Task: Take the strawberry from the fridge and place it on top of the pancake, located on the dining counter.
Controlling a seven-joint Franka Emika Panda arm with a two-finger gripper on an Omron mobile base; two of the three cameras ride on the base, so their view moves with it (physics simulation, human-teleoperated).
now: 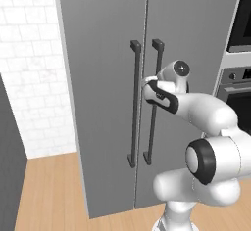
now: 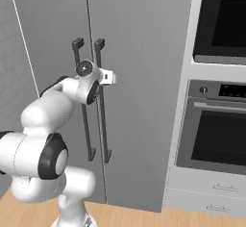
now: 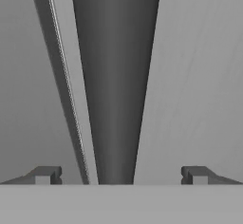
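While my white arm reaches forward at the tall matte grey double-door fridge (image 1: pixel 108 78), my two-finger gripper (image 3: pixel 121 174) sits spread wide, its small dark fingertips (image 3: pixel 46 174) standing well apart on either side of the right door's long dark vertical bar handle (image 3: pixel 116 76). That handle runs up between the fingers, and neither tip looks to be touching it, though from this close I cannot be sure how near the pads are. I hold nothing.

From the left base view my hand (image 1: pixel 154 85) is level with the upper part of the handle, right against the door front. I count two bar handles: the right one and the left door's dark handle (image 1: pixel 134 103), just beside each other across the narrow seam where the two doors meet. Both doors are shut, so whatever is on the shelves is hidden from me.

To the right of the fridge stand two built-in ovens, a dark-windowed upper oven (image 2: pixel 223 21) and a silver lower oven with a glass door (image 2: pixel 216 130), with two pale drawers (image 2: pixel 211 195) below. A light wooden floor (image 1: pixel 49 191) lies underneath.
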